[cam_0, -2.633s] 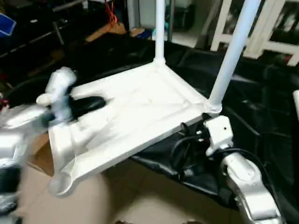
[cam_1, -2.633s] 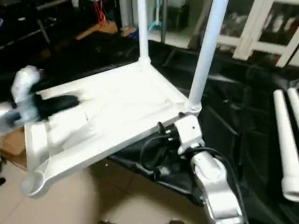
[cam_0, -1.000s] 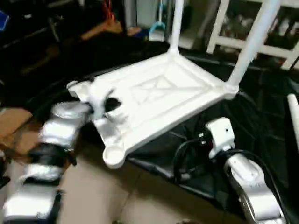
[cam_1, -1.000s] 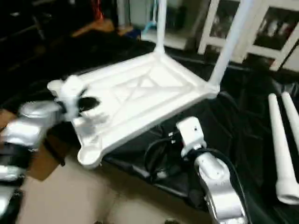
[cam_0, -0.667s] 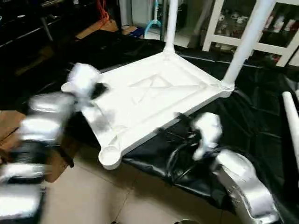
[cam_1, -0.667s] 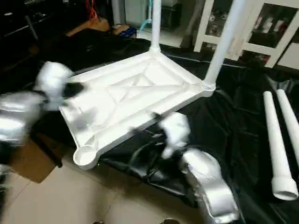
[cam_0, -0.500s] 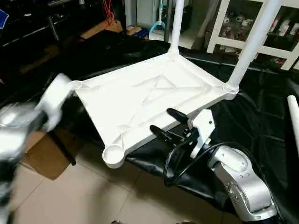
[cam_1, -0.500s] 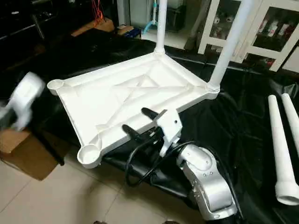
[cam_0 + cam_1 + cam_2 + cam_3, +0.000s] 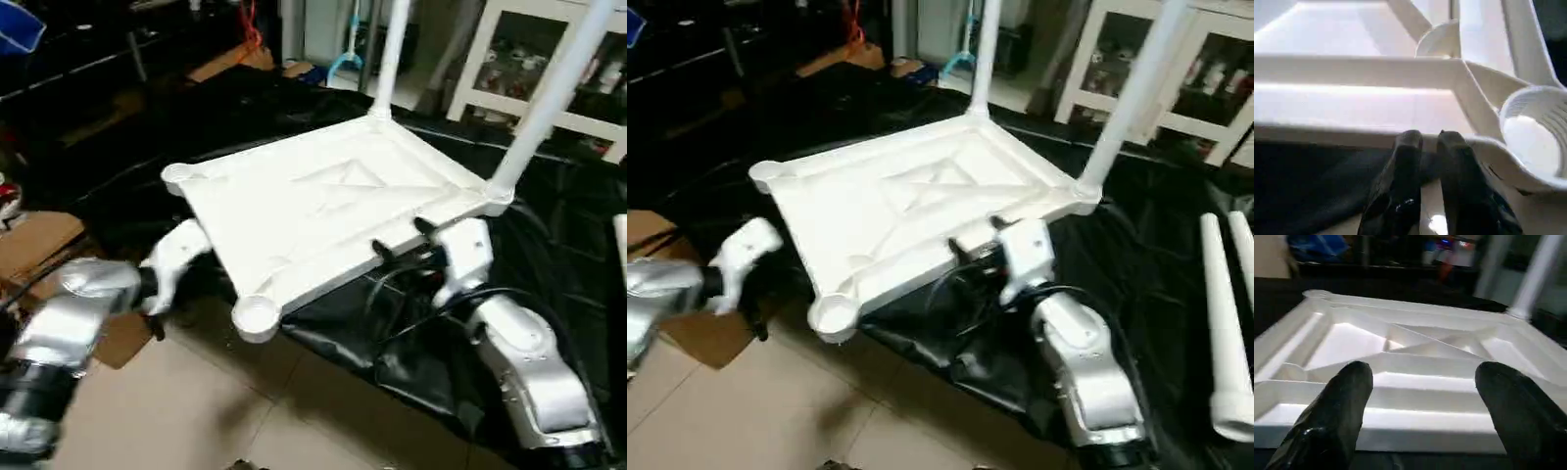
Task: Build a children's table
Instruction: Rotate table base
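The children's table top [image 9: 323,211] lies upside down on black cloth, ribs up. Two white legs [image 9: 554,93] stand screwed into its far and right corners. The left socket [image 9: 176,176] and the near socket [image 9: 257,315] are empty. Two loose legs [image 9: 1222,313] lie on the cloth at the right. My left gripper [image 9: 1430,139] hangs just off the top's left edge [image 9: 196,262], beside the near socket, its fingers [image 9: 1408,147] almost together with nothing between them. My right gripper [image 9: 400,238] stands open at the near-right edge, fingers [image 9: 1352,382] wide apart in front of the rim.
A white glass-door cabinet [image 9: 529,39] stands behind at the right. A cardboard box [image 9: 39,245] sits on the tiled floor [image 9: 245,411] at the left. The black cloth [image 9: 549,225] hangs over the front edge. Black cables [image 9: 392,313] loop beside my right wrist.
My left gripper has come off the top's left edge and swung down beside it. My right gripper is still at the near-right rim. The camera has also shifted.
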Tool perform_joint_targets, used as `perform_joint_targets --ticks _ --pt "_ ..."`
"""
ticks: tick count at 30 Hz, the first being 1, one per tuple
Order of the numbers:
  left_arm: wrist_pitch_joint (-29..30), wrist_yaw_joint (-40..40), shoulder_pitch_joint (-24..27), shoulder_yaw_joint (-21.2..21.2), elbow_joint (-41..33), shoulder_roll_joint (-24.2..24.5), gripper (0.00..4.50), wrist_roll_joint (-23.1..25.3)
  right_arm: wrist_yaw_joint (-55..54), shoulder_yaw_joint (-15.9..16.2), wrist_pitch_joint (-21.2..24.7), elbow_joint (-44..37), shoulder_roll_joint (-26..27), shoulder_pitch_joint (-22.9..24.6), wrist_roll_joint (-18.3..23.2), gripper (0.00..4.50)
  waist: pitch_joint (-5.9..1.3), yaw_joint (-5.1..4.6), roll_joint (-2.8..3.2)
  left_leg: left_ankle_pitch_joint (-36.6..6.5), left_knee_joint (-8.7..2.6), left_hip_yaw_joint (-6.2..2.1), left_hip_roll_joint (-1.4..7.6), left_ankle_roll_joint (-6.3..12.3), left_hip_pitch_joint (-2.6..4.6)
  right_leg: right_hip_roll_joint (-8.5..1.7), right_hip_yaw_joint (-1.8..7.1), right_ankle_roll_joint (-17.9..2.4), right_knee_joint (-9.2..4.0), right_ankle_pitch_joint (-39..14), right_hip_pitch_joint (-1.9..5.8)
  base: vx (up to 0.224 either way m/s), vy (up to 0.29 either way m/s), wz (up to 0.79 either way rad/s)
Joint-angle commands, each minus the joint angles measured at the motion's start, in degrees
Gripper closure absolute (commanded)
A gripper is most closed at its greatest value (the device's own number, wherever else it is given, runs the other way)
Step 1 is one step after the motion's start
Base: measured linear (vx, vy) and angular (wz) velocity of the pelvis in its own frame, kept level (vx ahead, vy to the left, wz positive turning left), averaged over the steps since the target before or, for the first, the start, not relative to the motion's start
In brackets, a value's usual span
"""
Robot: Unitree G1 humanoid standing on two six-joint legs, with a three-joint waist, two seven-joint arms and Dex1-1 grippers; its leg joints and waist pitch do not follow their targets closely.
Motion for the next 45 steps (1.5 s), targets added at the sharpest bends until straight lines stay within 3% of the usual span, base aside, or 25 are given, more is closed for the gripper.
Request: perform_joint_targets --ticks 1,2,3,5,6,9,10,11,12,18,21,24,26,29,33,37,41,44,45 --pt "-1.1 -0.4 -1.6 -3.8 1.9 -2.2 3.72 1.8 -1.4 -0.6 0.4 -0.1 -0.2 0.6 -1.1 0.73 -3.00 -0.71 0.92 -26.8 -6.38 -3.40 4.97 -7.63 3.17 -3.36 2.78 -9.8 -4.77 -18.3 -0.27 0.000 0.000 0.00" --pt "-1.2 -0.3 -1.8 -4.0 2.2 -2.5 3.72 2.0 -1.5 -0.6 0.4 -0.1 -0.3 0.6 -1.2 0.73 -3.10 -0.70 0.77 -26.6 -6.22 -3.46 4.96 -7.33 3.14 -3.49 2.82 -9.9 -4.66 -18.5 -0.12 0.000 0.000 0.00" --pt "-2.7 1.5 -3.2 -4.8 4.6 -4.5 3.72 2.8 -2.3 -1.2 0.4 -0.5 -0.2 0.9 -1.4 0.73 -3.22 -0.58 1.58 -25.3 -6.31 -3.78 5.06 -6.84 2.72 -3.78 2.88 -10.2 -4.40 -17.9 0.35 0.000 0.000 0.00" --pt "-4.1 3.6 -4.7 -4.7 6.7 -6.3 3.72 3.1 -2.8 -1.8 0.5 -0.8 -0.2 1.1 -1.5 0.73 -3.31 -0.86 1.21 -25.3 -6.22 -3.60 5.02 -6.54 2.82 -3.36 2.64 -10.3 -4.52 -17.1 0.28 0.000 0.000 0.00" --pt "-5.8 6.3 -6.6 -4.1 9.5 -8.8 3.72 3.0 -3.3 -2.3 0.6 -1.1 -0.2 1.5 -1.7 0.73 -3.36 -0.80 1.63 -24.7 -6.13 -3.66 4.98 -6.07 2.59 -3.56 2.70 -10.6 -4.41 -17.0 0.52 0.000 0.000 0.00" --pt "-8.5 10.1 -9.5 -3.6 13.9 -12.3 3.72 3.6 -4.1 -2.9 0.9 -1.4 -0.3 2.1 -1.8 0.73 -3.47 -0.77 1.47 -23.2 -6.03 -3.59 5.03 -4.92 2.45 -3.56 2.53 -10.8 -4.52 -16.7 0.69 0.000 0.000 0.00" --pt "-9.5 11.0 -10.2 -3.5 15.2 -13.2 3.72 3.9 -4.4 -2.9 0.9 -1.5 -0.4 2.3 -2.0 0.73 -3.52 -0.89 1.23 -22.0 -5.93 -3.73 5.04 -4.35 2.05 -3.80 2.56 -11.0 -4.47 -16.1 1.11 0.000 0.000 0.00" --pt "-11.3 13.4 -11.9 -3.5 18.4 -15.1 3.72 4.8 -4.6 -2.9 0.9 -1.9 -0.4 2.6 -2.1 0.73 -3.46 -0.99 2.05 -21.5 -5.99 -3.86 4.99 -4.14 1.75 -3.82 2.52 -11.0 -4.40 -16.1 1.29 0.000 0.000 0.00" --pt "-12.9 15.1 -12.9 -3.6 20.4 -16.2 3.72 5.5 -4.6 -2.9 1.0 -2.2 -0.3 2.8 -2.1 0.73 -3.51 -1.11 1.58 -22.0 -5.87 -3.68 4.97 -3.82 2.09 -3.57 2.41 -10.7 -4.82 -16.6 0.96 0.000 0.000 0.00" --pt "-14.5 15.4 -13.4 -4.3 21.9 -21.7 3.72 3.9 -5.4 -3.3 0.9 -2.5 0.0 3.2 -2.1 0.73 -3.96 -1.86 1.46 -16.5 -5.54 -3.76 5.15 -0.63 1.19 -3.80 2.21 -13.3 -4.07 -9.2 1.91 0.000 0.000 0.00" --pt "-15.4 12.5 -10.8 -5.8 19.1 -24.6 3.72 2.6 -6.4 -4.3 0.6 -2.1 0.0 2.3 -2.0 0.73 -4.45 -1.78 1.19 -8.9 -4.65 -3.45 5.16 3.81 0.74 -4.10 2.15 -16.0 -3.24 -0.9 2.37 0.000 0.000 0.00" --pt "-18.1 16.0 -10.6 -2.6 17.5 -24.0 3.72 1.2 -6.6 -5.1 0.4 -1.7 -0.4 1.4 -1.8 0.73 -4.48 -1.91 1.20 -7.5 -4.31 -3.25 5.16 6.54 0.69 -3.98 1.93 -17.0 -3.16 0.0 2.22 0.000 0.000 0.00" --pt "-18.6 16.7 -10.8 -1.5 17.1 -23.4 3.72 0.9 -6.5 -5.2 0.4 -1.6 -0.6 1.3 -1.8 0.73 -4.18 -2.14 1.06 -10.6 -4.58 -3.28 5.23 6.06 0.84 -3.81 1.81 -16.5 -3.58 -4.6 2.08 0.000 0.000 0.00" --pt "-16.2 15.3 -10.4 3.0 12.5 -18.6 3.72 -1.3 -6.2 -5.0 0.1 -1.3 -0.8 1.5 -1.8 0.73 -3.89 -2.33 1.34 -14.4 -5.06 -3.40 5.35 3.34 1.26 -3.45 1.76 -15.1 -3.94 -10.3 1.68 0.000 0.000 0.00" --pt "-11.7 9.3 -6.5 4.0 7.4 -12.8 3.72 -2.6 -5.8 -4.3 0.3 -1.4 -1.0 1.9 -2.0 0.73 -3.74 -2.80 1.56 -15.6 -5.53 -3.45 5.36 1.03 1.38 -3.23 1.79 -14.4 -3.57 -9.6 1.45 0.000 0.000 0.00" --pt "-8.0 1.4 -0.7 -1.6 4.5 -6.0 3.72 0.1 -3.7 -2.8 2.2 -0.9 -2.0 2.5 -2.2 0.73 -3.97 -2.85 2.00 -14.5 -5.51 -3.34 5.23 0.43 1.65 -3.20 1.98 -13.8 -3.24 -7.9 1.31 0.000 0.000 0.00" --pt "-7.0 1.1 0.6 -4.5 3.8 -6.6 3.72 1.2 0.2 -1.4 3.3 -1.4 -3.6 3.2 -0.9 0.73 -3.72 -2.42 2.12 -17.2 -5.69 -3.13 5.44 -0.77 2.11 -3.25 2.12 -14.3 -3.60 -8.6 0.93 0.000 0.000 0.00" --pt "-7.4 3.4 -0.8 -5.4 5.6 -10.1 3.72 2.0 14.0 0.0 7.1 -8.7 -8.2 6.7 10.2 0.73 -3.51 -1.67 1.88 -20.3 -5.81 -3.14 5.53 -1.53 2.15 -3.53 2.37 -13.6 -3.96 -11.0 1.22 0.000 0.000 0.00" --pt "-7.7 4.1 -1.5 -5.6 6.5 -11.2 3.72 2.2 18.6 0.5 8.5 -11.4 -10.9 8.2 13.1 0.73 -3.56 -0.85 2.30 -20.5 -5.68 -3.18 5.85 -1.56 2.74 -3.68 2.49 -13.0 -3.99 -10.8 0.99 0.000 0.000 0.00"
